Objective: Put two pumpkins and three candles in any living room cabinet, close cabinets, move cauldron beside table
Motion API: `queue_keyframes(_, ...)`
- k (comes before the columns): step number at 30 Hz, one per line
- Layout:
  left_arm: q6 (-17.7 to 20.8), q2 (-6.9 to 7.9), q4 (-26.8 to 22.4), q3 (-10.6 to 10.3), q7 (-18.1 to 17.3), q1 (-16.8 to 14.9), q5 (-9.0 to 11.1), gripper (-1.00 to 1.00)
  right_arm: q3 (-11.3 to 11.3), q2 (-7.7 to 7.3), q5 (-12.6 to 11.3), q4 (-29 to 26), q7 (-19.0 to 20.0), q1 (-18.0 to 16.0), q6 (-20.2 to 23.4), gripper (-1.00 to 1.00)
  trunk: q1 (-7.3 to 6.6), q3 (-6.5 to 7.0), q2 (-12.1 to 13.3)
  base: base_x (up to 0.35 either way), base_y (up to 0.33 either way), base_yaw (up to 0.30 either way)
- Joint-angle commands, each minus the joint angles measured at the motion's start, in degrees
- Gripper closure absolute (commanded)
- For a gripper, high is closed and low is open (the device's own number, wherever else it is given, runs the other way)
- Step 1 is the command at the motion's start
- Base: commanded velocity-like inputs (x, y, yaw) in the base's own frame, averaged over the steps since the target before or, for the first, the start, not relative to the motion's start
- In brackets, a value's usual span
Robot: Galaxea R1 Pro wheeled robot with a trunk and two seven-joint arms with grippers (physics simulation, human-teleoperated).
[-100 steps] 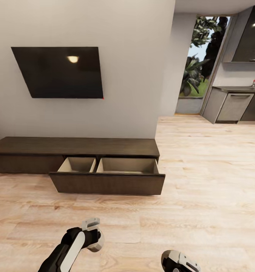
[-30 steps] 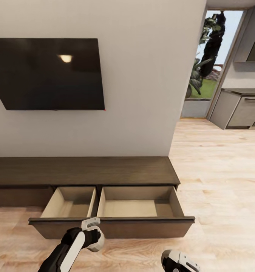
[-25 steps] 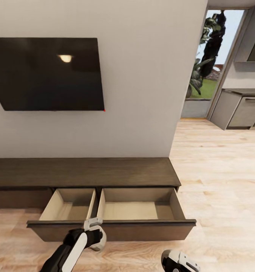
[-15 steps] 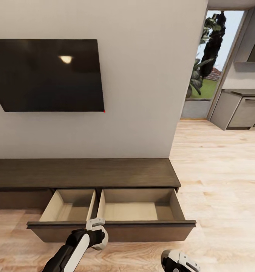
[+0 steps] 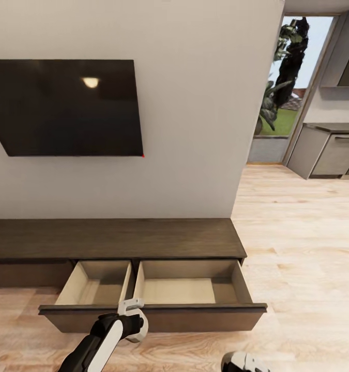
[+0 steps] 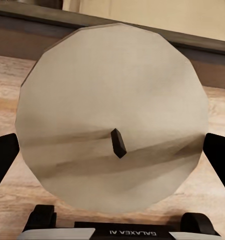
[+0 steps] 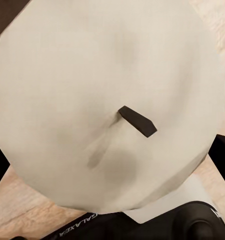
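Observation:
The long dark brown cabinet [image 5: 117,237] stands against the wall with two drawers pulled out, the left drawer [image 5: 94,289] and the right drawer [image 5: 187,289], both with bare beige insides. My left gripper [image 5: 131,321] hovers just before the drawer fronts. In the left wrist view a candle [image 6: 112,95], a pale round top with a dark wick, sits between the black fingers [image 6: 2,160]. My right gripper [image 5: 244,362] is low at the picture's edge; the right wrist view shows another candle [image 7: 107,75] held close. Pumpkins and cauldron are out of view.
A black TV [image 5: 65,106] hangs on the wall above the cabinet. To the right, wooden floor [image 5: 308,258] runs toward a garden doorway [image 5: 283,93] and grey kitchen cabinets [image 5: 329,152].
The camera came closer to the cabinet, then tilted slightly up. My left gripper shifted a little right and toward the drawer front. The right gripper sits lower in the picture.

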Motion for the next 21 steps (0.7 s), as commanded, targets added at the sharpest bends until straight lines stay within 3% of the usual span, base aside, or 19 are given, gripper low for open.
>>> queue_keyframes(1,0.1,0.01,0.0,-0.1,0.6,0.0,0.6,1.00,0.2,-0.03,-0.3,0.3,-0.4,0.0,-0.1,1.00,-0.23,0.13,0.4,0.000,0.000,0.000)
queue_keyframes(6,0.1,0.01,0.1,-0.1,0.6,0.0,0.6,1.00,0.2,-0.03,-0.4,0.8,-0.4,0.0,-2.6,1.00,-1.32,1.03,2.4,0.000,0.000,0.000)
queue_keyframes(21,0.1,0.02,0.2,-0.1,0.6,0.0,0.7,1.00,0.0,-0.01,-0.6,0.8,-0.4,0.0,-3.1,1.00,-4.62,3.72,8.4,0.000,0.000,0.000)
